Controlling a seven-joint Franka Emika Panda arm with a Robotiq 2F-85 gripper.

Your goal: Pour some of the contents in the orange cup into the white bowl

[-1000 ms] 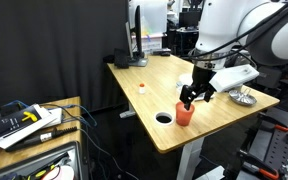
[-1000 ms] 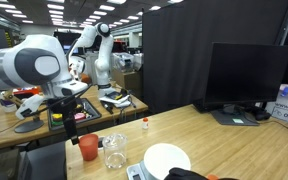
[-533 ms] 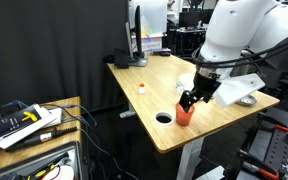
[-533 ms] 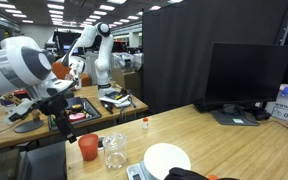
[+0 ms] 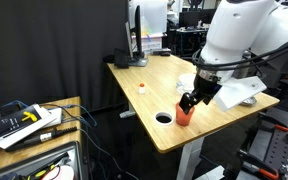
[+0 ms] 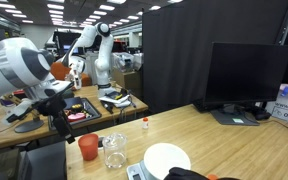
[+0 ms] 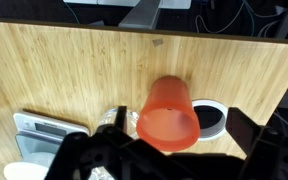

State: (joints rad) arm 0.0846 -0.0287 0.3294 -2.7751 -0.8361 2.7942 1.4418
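The orange cup [image 5: 185, 116] stands upright on the wooden table near its front edge; it also shows in the other exterior view [image 6: 88, 148]. My gripper [image 5: 189, 100] is open and hangs just to the side of the cup, a little above it. In the wrist view the cup [image 7: 169, 115] sits between the two dark fingers of the gripper [image 7: 179, 112], with a gap on each side. The white bowl [image 6: 167, 160] sits on the scale beyond a clear glass container [image 6: 113, 152]; only its edge [image 7: 22, 172] shows in the wrist view.
A round cable hole [image 7: 210, 118] lies in the table right beside the cup. A silver scale [image 7: 46, 132] sits under the bowl. A tiny orange-and-white object [image 5: 141, 87] stands farther back. A monitor [image 6: 249, 80] stands at the table's far side.
The gripper has shifted slightly sideways and turned a little, staying at the same height. The cup has not moved.
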